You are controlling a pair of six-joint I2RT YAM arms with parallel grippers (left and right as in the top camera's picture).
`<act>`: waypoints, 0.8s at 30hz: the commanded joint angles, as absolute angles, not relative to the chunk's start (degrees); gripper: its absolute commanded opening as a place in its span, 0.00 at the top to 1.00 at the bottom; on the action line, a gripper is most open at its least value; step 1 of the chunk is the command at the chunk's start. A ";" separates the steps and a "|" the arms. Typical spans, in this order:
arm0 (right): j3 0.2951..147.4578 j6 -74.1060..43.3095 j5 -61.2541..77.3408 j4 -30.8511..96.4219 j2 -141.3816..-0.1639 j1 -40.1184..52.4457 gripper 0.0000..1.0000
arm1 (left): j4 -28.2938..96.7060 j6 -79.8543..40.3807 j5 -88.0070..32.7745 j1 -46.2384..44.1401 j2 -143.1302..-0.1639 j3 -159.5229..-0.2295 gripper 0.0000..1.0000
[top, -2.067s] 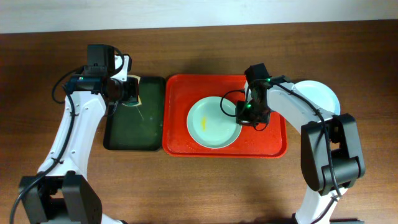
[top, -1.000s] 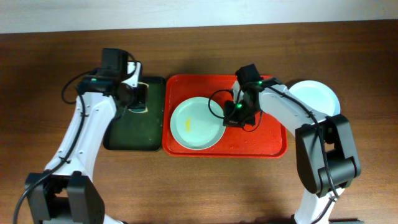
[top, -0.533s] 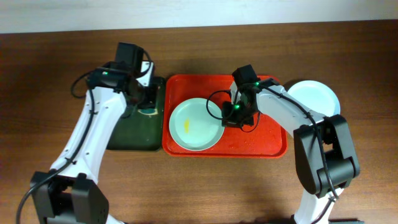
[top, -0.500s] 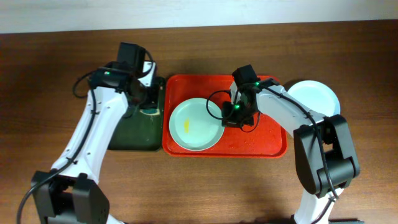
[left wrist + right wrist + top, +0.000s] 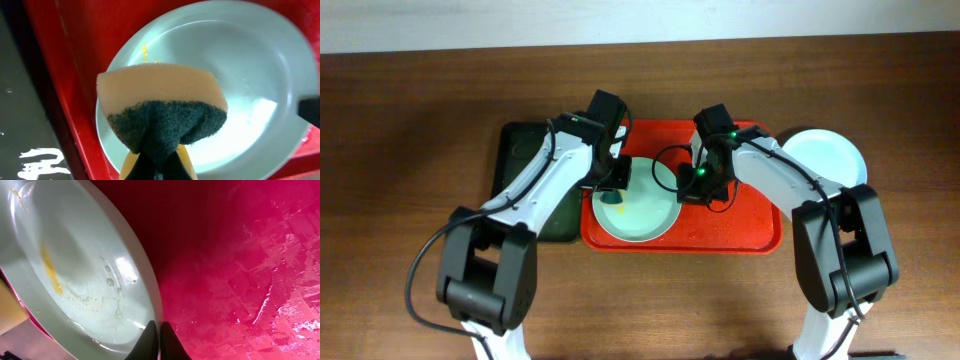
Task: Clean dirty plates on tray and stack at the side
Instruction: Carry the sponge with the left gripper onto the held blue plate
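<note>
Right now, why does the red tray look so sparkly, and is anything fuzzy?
Right wrist view: light bounces off the wet-looking tray in bright streaks, and a white glint sits on the plate. Left wrist view: the sponge looks sharp, the plate behind it pale and glary. Overhead view: softer, even light.

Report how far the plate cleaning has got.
Looks done: a white plate sits on the table right of the red tray. In hand: the right gripper pinches the rim of the pale plate in the tray while the left gripper holds a sponge over it. Left: wipe off its yellow smear, then stack it beside the tray.
</note>
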State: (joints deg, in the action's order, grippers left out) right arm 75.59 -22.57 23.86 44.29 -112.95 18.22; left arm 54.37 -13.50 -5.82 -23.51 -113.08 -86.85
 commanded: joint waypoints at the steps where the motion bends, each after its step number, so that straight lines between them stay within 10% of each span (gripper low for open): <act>1: 75.88 -22.98 23.31 44.01 -113.73 18.41 0.96 | 53.63 -14.79 -6.20 -23.53 -116.01 -87.64 1.00; 24: 75.85 -22.79 17.52 43.46 -113.75 18.76 0.96 | 49.52 -13.19 -16.95 -23.57 -125.99 -87.59 1.00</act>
State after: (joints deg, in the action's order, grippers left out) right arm 75.59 -22.50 20.97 43.70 -113.56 18.13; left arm 50.78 -14.15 -11.49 -22.63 -122.28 -88.40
